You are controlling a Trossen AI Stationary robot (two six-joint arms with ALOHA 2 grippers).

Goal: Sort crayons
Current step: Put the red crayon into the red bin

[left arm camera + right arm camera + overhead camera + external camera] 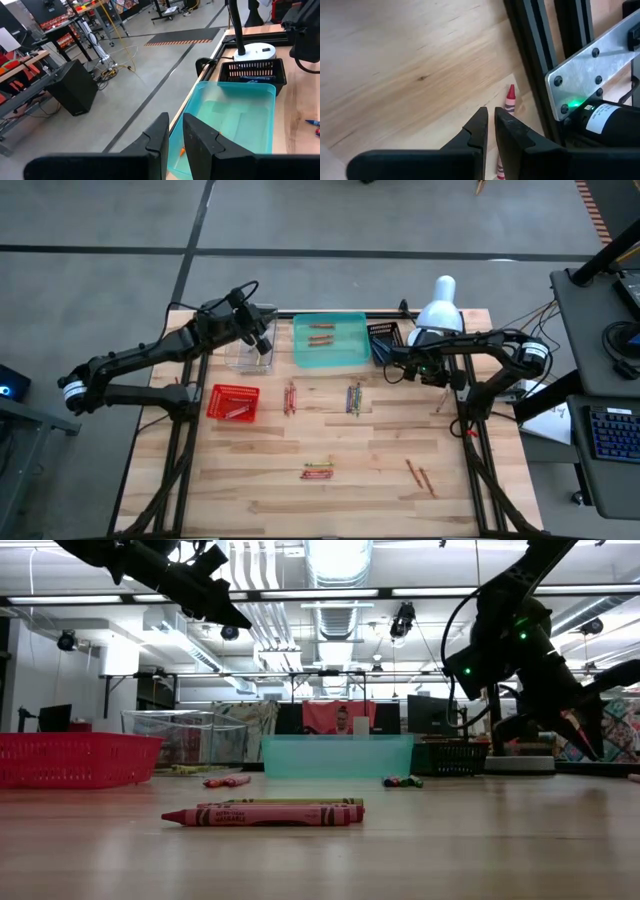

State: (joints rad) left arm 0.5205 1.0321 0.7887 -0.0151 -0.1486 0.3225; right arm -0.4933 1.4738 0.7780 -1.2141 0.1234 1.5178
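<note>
Crayons lie in small groups on the wooden table: red ones [290, 397], a mixed group [354, 398], a red and yellow-green pair [318, 471] [265, 815] and brown ones [420, 475]. My right gripper [490, 111] [438, 383] is shut and points steeply down near the table's right edge. A red crayon [510, 97] lies flat on the wood just beside and under its fingers. My left gripper [175, 120] [264, 345] hovers high over the clear bin [248, 355], its fingers close together. An orange crayon tip [183, 149] shows through their gap, seemingly lying in the teal tray [240, 120].
The teal tray [345, 352], with brown crayons in it, stands at the back middle. A black basket [385, 338] and a white lamp [440, 300] are to its right. The red mesh basket [233, 402] sits at the left. A dark frame rail [535, 65] runs along the right edge.
</note>
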